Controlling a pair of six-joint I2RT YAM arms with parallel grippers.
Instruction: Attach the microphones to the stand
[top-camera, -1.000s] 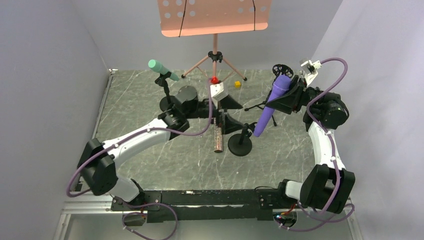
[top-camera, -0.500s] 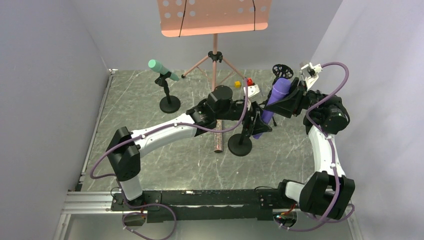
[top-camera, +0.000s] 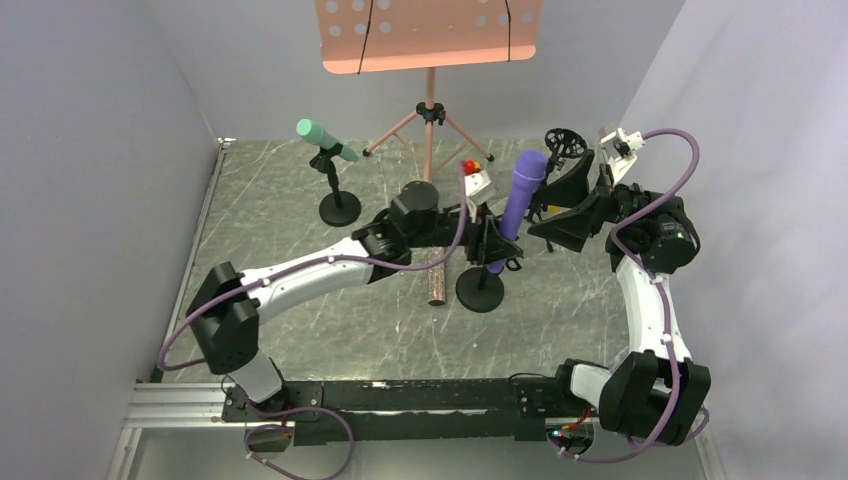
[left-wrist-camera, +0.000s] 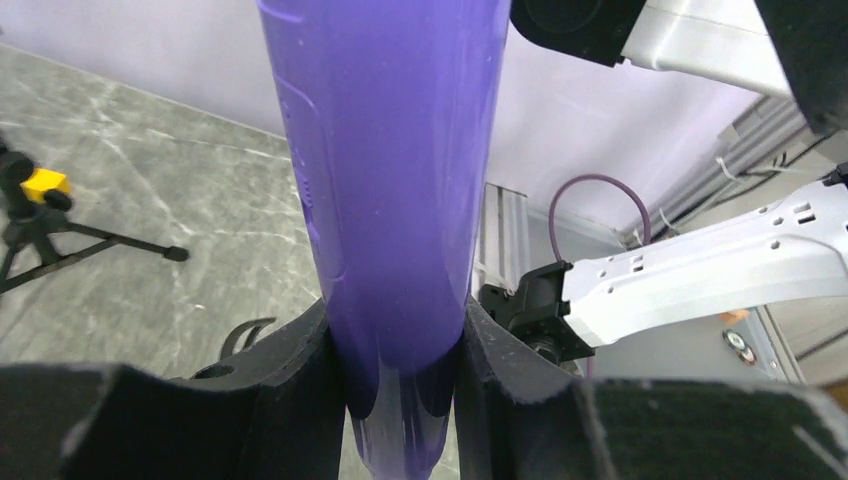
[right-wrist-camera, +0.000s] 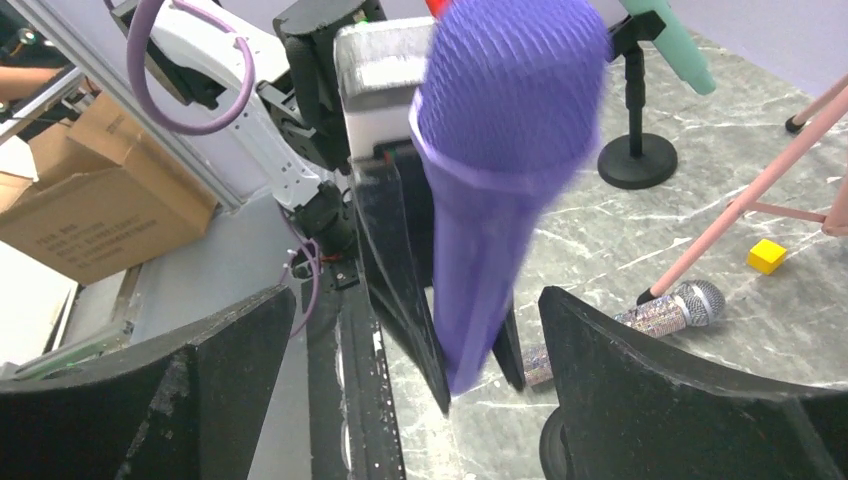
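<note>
Since the L gripper (left-wrist-camera: 395, 400) pinches the purple mic (top-camera: 519, 193) low, upright just above the mid stand (top-camera: 480, 291), the R gripper (top-camera: 556, 205) stands spread right of that stand, prob. leaving L to seat it.

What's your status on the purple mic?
Left gripper shut on purple microphone, at the middle stand. Right gripper open, off it. Glittery microphone lying beside the base.

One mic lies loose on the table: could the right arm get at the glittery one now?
Probably not directly: the left gripper, clamped on the purple microphone over the middle stand, sits between the open right gripper and the glittery microphone.
</note>
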